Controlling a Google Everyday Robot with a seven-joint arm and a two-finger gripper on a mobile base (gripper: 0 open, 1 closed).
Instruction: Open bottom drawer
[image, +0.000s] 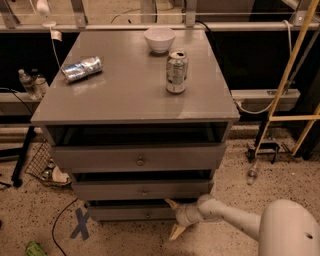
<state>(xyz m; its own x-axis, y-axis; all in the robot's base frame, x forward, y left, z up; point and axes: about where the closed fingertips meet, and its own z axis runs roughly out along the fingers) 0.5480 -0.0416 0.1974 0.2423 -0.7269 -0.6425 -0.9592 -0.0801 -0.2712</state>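
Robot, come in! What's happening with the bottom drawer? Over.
Gripper open, low by right end of bottom drawer. Drawer looks shut. Nothing seen blocking it.
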